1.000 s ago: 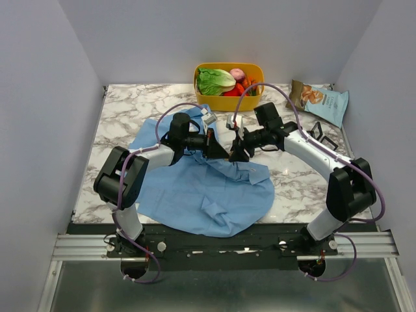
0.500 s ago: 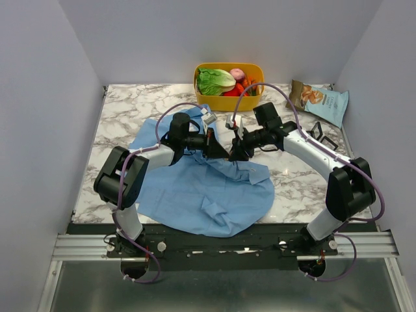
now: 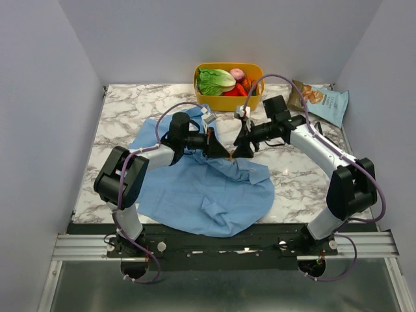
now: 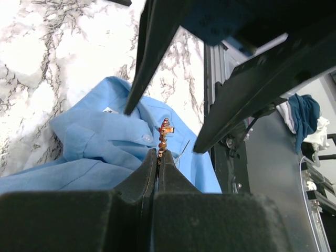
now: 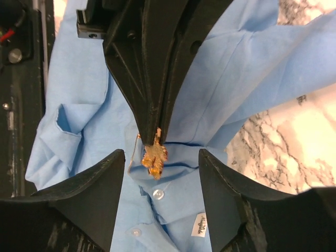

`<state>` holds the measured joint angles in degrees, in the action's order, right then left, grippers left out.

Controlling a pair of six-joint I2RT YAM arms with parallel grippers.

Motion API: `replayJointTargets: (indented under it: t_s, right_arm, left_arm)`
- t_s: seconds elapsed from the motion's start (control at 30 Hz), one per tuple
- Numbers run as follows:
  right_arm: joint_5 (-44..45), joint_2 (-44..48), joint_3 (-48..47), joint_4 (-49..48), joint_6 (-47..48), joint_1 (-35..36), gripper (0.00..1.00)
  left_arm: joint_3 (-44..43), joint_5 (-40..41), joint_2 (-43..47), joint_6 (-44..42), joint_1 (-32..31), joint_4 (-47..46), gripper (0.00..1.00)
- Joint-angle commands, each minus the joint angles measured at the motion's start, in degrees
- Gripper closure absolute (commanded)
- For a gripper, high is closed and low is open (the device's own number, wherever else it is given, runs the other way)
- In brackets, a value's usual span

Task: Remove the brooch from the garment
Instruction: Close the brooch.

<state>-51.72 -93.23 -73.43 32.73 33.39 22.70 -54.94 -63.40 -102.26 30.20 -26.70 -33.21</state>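
Yellow bin (image 3: 227, 103) at the counter's (image 3: 123, 117) far edge holds vegetables (image 3: 216, 80); left fingers (image 4: 139, 184) clench the brooch (image 4: 164, 134) over the garment (image 3: 201, 188), right fingers (image 5: 89, 194) spread wide.

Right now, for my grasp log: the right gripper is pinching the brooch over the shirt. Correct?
No. The left gripper is pinching the brooch over the shirt; the right gripper is open. The left wrist view shows it.
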Motion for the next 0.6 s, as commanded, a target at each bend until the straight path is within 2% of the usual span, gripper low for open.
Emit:
replayJointTargets:
  t_s: [0.0, 0.13, 0.57]
  right_arm:
    - [-11.62, -1.34, -2.95, 3.57, -1.22, -3.09, 0.32]
    - [-13.93, -2.04, -3.47, 3.13, -3.06, -4.59, 0.32]
    - [-14.46, -4.94, -3.21, 1.02, -6.49, -4.68, 0.46]
  left_arm:
    - [-0.26, -2.08, 0.3, 1.27, -0.11, -2.56, 1.0]
    - [-0.34, -2.26, 0.3, 1.27, -0.11, -2.56, 1.0]
    - [-0.7, -2.87, -0.49, 1.97, -0.37, -2.47, 1.0]
